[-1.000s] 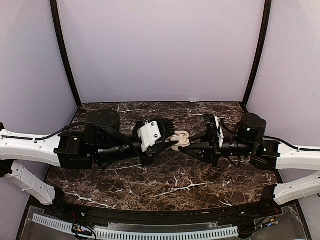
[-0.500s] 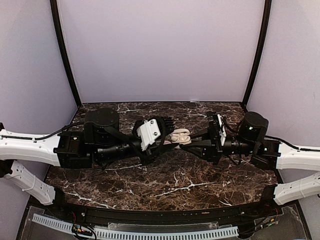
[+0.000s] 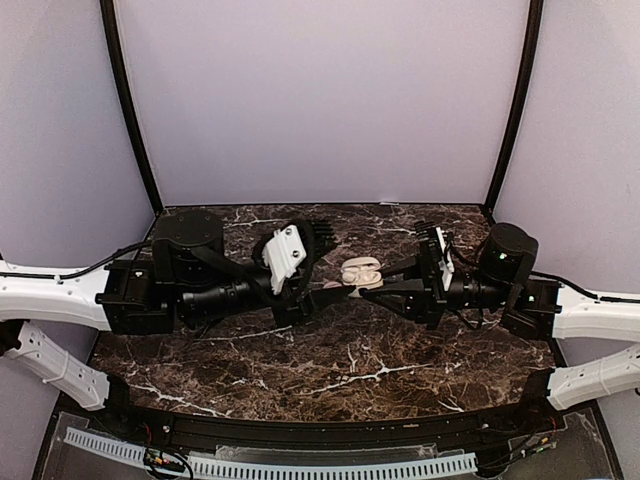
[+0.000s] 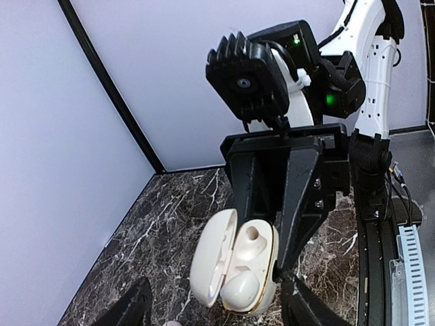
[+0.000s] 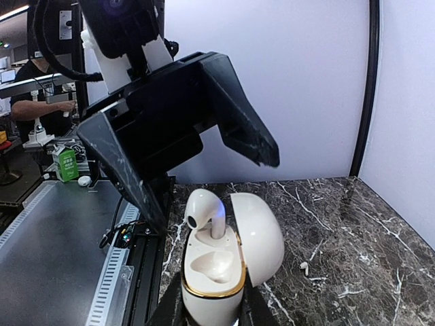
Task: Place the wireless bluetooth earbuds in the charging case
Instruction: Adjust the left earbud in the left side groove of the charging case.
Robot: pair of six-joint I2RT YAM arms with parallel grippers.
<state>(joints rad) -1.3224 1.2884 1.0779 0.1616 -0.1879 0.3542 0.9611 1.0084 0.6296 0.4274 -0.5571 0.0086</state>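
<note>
The charging case (image 3: 361, 271) is white with a gold rim and hangs above the mid-table, lid open. My right gripper (image 3: 364, 287) is shut on its base (image 5: 211, 285), one finger on each side. One of the earbuds (image 5: 207, 212) stands with its stem in the far socket, head sticking up; the near socket (image 5: 212, 261) is empty. My left gripper (image 3: 328, 288) is open just left of the case, touching nothing. From the left wrist its fingers (image 4: 132, 305) flank the case (image 4: 234, 265) at a distance. A second earbud (image 5: 304, 268) lies on the marble.
The dark marble table (image 3: 350, 370) is bounded by lilac walls behind and at the sides. A black rail and a white slotted strip (image 3: 270, 465) run along the near edge. Both arms reach to the middle, close to each other.
My left gripper has opened, leaving the earbud in the socket. The right gripper keeps holding the case, shifted slightly.
</note>
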